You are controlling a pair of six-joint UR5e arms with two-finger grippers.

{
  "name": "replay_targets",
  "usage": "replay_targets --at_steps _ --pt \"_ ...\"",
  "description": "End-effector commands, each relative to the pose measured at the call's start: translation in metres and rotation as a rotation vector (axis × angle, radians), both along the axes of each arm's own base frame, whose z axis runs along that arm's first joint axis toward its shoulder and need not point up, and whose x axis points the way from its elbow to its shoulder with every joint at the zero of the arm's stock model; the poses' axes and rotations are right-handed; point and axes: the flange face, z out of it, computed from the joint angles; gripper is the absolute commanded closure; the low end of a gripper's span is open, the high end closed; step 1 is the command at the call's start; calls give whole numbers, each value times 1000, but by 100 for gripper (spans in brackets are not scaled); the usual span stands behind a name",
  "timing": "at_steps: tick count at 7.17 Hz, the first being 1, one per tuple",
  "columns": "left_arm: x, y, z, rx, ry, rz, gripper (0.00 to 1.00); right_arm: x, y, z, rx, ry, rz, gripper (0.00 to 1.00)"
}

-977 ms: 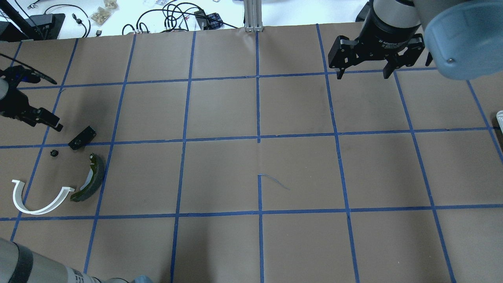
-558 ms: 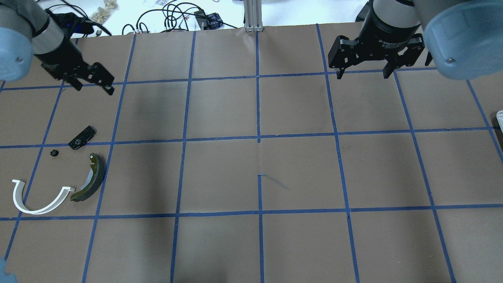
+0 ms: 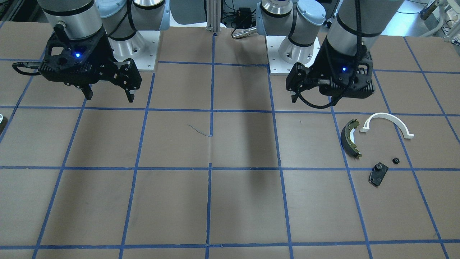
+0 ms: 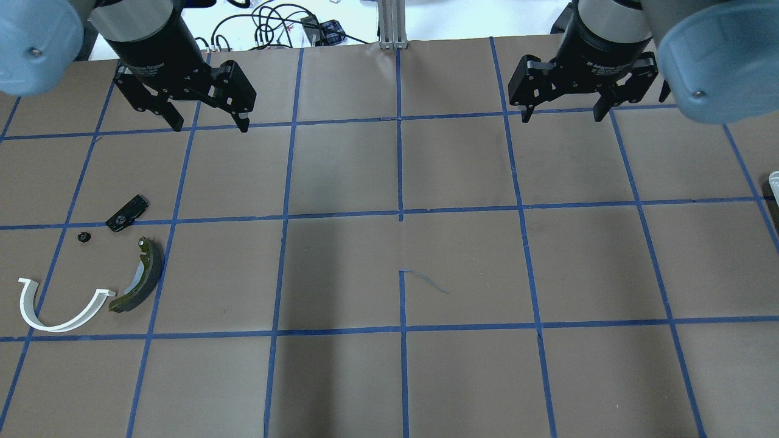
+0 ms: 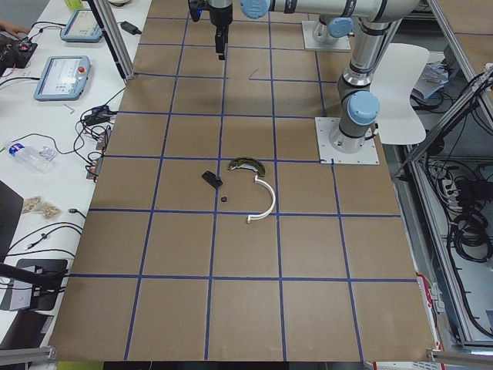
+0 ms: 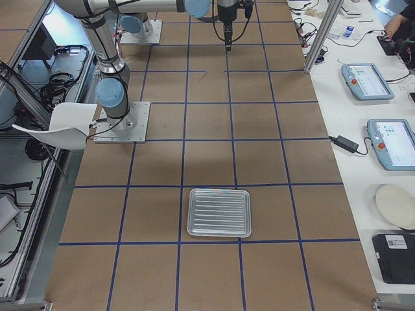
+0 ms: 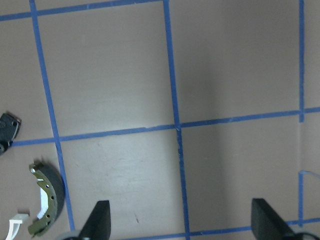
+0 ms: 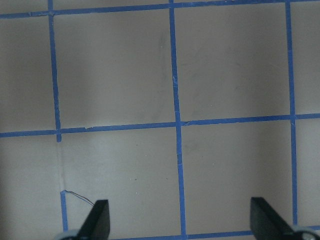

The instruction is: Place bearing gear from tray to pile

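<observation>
- The left gripper [image 4: 211,125] hangs above the table with its jaws spread wide and nothing between them (its wrist view shows only bare paper between the two fingertips [image 7: 100,222]).
- The right gripper [image 4: 562,115] is just as wide apart and also empty, raised over the far right part of the table.
- The bearing gear [image 4: 84,236], a small black round part, lies on the table near the robot's left end, well apart from the left gripper.
- It sits in the pile, between the flat black plate [image 4: 128,213] on its far side and the white plastic arc [image 3: 384,116] on its near side, touching neither.
- The dark olive brake shoe [image 4: 141,277] lies just right of the gear, with one end beside a tip of the arc.
- The tray [image 6: 218,212], a ribbed metal one, sits at the table's right end with nothing in it.
- The table [image 4: 462,261] is covered in brown paper with a grid of blue tape.
</observation>
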Motion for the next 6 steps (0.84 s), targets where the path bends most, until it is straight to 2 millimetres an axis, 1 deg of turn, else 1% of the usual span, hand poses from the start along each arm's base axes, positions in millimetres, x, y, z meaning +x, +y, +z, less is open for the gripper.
replay_targets --at_steps 1,2,3,4,5,6 --pt "2 0 -13 -151 -6 24 0 0 0 0 0 0 0 0" --pt "3 21 -14 -133 -7 27 0 0 0 0 0 0 0 0" --pt "17 28 -6 -83 -9 56 0 0 0 0 0 0 0 0" --pt "37 29 2 -34 -8 97 0 0 0 0 0 0 0 0" --pt "38 25 8 -21 -7 99 0 0 0 0 -2 0 0 0" --pt "37 20 7 -19 -7 97 0 0 0 0 0 0 0 0"
